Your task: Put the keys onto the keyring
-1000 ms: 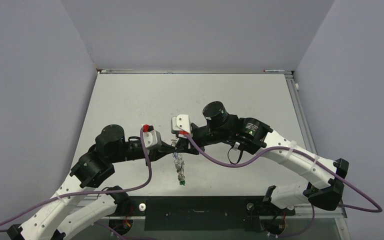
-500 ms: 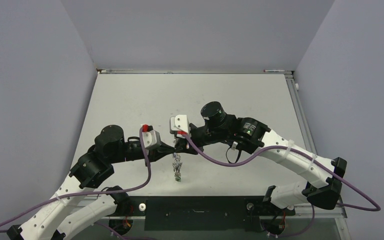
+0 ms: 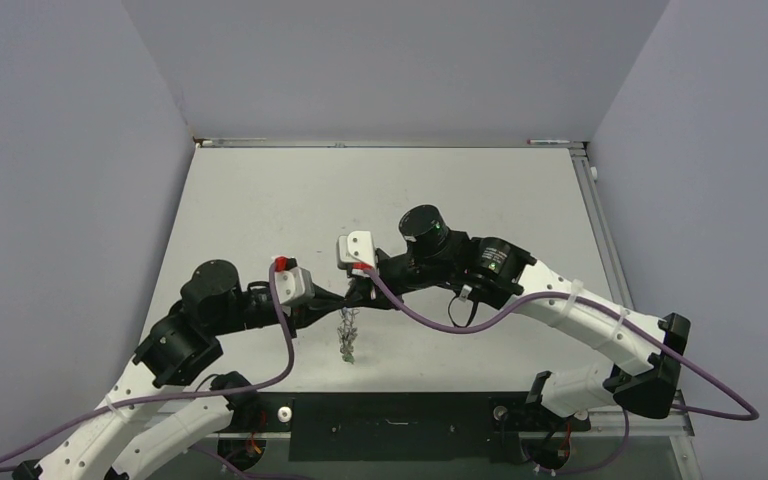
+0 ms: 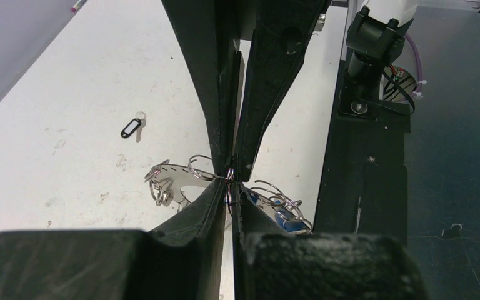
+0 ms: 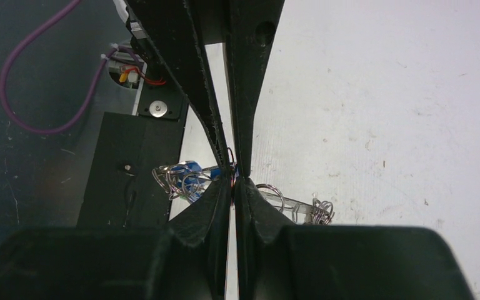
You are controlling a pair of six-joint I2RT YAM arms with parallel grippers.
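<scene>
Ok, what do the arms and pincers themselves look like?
The left arm and right arm have white base links and round black motor housings. A purple cable runs along each to a white camera block with a red plug. One right housing carries a green mark. The left pincer and right pincer are black with long tapering fingers.
</scene>
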